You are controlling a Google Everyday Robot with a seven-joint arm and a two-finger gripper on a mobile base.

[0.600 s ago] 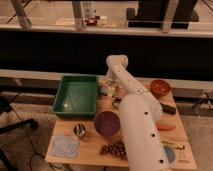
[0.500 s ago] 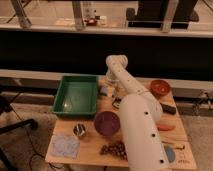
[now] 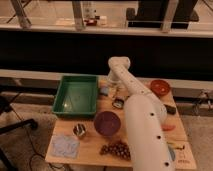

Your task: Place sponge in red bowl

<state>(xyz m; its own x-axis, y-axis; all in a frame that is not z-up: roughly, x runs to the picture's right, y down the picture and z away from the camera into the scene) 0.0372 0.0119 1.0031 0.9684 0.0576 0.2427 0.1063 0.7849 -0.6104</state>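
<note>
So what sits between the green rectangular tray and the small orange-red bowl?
Camera view: the light-blue sponge, the gripper beside it, and the white arm.

Arm (image 3: 145,130): the bottom edge cuts off its base; it hides the right-centre of the table (image 3: 91,144) from us.
Gripper (image 3: 114,92): at the table's back, just right of the tray (image 3: 75,97); we see only a pale blur.
Sponge (image 3: 104,91): bluish patch beside the gripper; we cannot tell whether they touch.
Dark thing (image 3: 170,109): partly behind the arm; we cannot name it.
</note>
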